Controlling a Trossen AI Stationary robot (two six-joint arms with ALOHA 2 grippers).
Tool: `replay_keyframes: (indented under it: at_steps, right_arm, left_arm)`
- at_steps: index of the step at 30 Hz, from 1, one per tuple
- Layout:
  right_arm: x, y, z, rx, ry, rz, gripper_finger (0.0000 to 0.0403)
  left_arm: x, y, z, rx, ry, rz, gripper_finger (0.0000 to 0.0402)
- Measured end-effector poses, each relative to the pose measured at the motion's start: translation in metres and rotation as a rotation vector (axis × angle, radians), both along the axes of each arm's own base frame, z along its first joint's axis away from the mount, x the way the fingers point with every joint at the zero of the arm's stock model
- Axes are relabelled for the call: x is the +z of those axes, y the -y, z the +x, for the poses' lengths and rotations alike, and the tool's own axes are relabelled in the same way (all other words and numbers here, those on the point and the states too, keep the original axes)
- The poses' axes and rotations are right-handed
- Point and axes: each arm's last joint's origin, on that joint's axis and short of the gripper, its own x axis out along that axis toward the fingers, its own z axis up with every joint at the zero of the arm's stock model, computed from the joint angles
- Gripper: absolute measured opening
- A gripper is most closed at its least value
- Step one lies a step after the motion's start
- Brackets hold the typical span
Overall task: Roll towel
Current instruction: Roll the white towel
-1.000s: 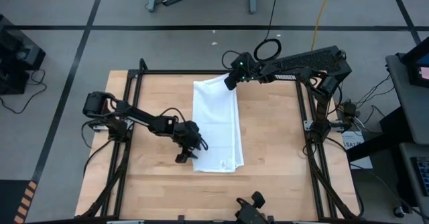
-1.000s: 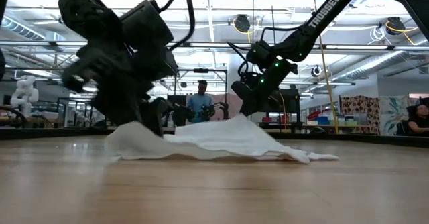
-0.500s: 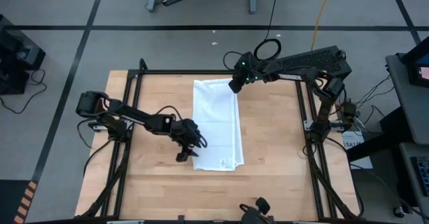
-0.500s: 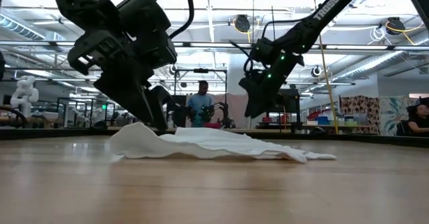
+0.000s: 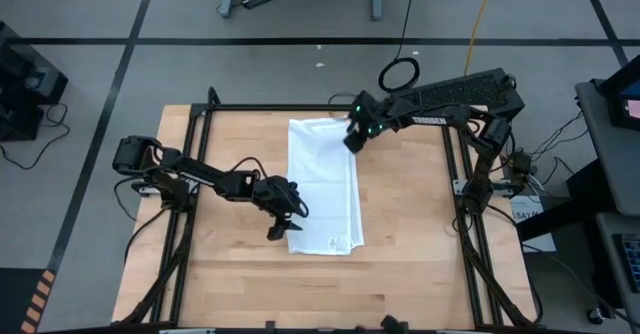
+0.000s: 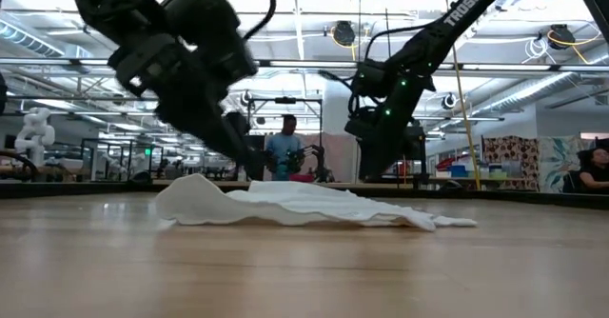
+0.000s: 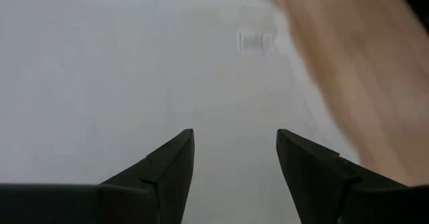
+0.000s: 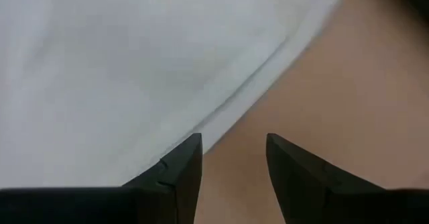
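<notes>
A white towel (image 5: 324,187) lay lengthwise mid-surface (image 5: 420,264). The left claw (image 5: 279,229) hung released beside its near-left corner; the right claw (image 5: 352,142) hung released over its far-right corner.

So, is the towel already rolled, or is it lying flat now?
Lying flat, not rolled. The towel is a long strip on the table in the high view; the low view shows only slight wrinkles, no roll.
</notes>
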Motion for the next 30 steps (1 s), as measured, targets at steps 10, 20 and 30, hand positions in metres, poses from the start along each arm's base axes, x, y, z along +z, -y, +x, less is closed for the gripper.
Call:
replay_keyframes:
  at_steps: [10,20,30]
  right_arm:
    - [-0.024,-0.134,0.015,0.158,-0.093,0.043,0.0146]
    - [-0.033,-0.237,0.012,0.102,-0.043,-0.08,0.0129]
    - [-0.024,-0.291,0.015,0.049,0.203,-0.113,0.0123]
  left_arm:
    - [-0.029,0.003,-0.028,0.079,-0.12,0.068,0.0216]
    - [-0.036,-0.018,-0.048,0.111,-0.234,0.206,0.0216]
    - [0.017,-0.017,-0.064,0.231,-0.073,0.143,0.0216]
